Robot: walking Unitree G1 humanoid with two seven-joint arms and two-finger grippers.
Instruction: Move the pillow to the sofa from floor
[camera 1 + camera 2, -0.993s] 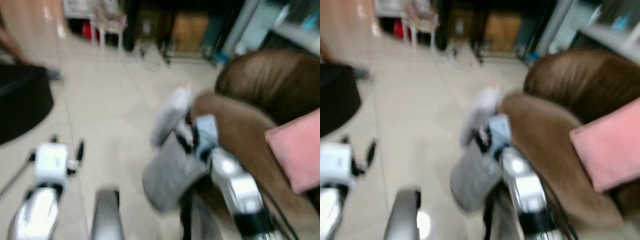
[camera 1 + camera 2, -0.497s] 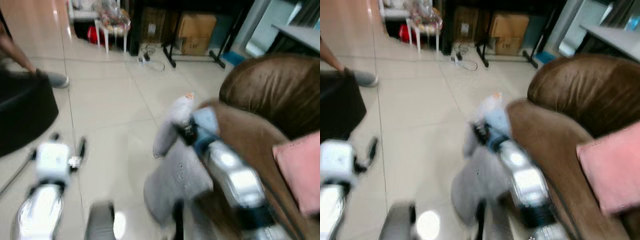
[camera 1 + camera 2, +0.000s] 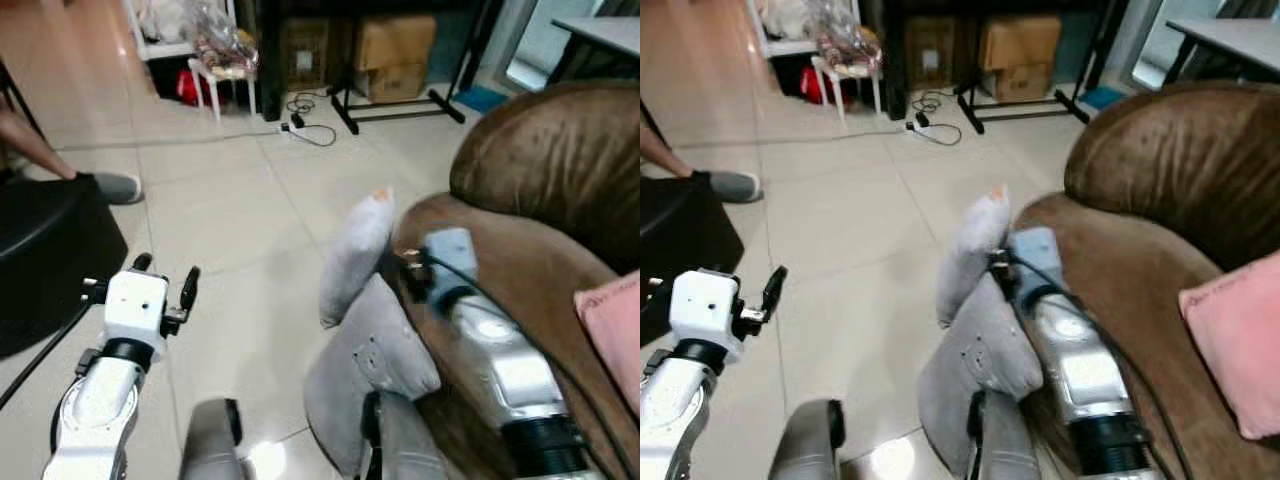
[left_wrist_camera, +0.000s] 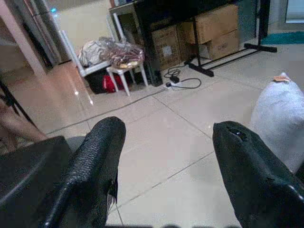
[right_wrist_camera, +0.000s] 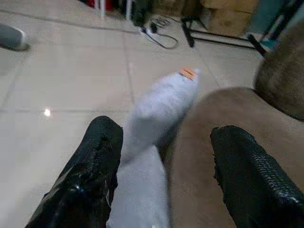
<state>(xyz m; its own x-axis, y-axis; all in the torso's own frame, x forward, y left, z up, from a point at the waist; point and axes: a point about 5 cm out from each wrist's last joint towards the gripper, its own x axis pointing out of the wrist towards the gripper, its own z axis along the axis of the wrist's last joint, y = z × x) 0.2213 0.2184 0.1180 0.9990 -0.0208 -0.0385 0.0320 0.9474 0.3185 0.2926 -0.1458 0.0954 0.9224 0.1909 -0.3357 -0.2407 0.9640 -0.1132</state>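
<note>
one grey pillow [image 5: 159, 111] stands upright just ahead of the right gripper [image 5: 164, 185], whose fingers are spread and empty; the left gripper [image 4: 166, 175], also spread, sits farther off.

Grey pillow [image 3: 362, 300], brown sofa [image 3: 545, 190], pink cushion [image 3: 612, 330].

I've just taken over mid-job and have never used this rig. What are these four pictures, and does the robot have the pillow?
Two pictures come from the humanoid robot's head, looking down. The other two look along each wrist's black fingers. The left gripper is open over the tiled floor. The right gripper is by the arm of the brown sofa, its fingers apart and empty, the grey pillow beyond them. The robot does not have the pillow. A pink cushion lies on the sofa.
</note>
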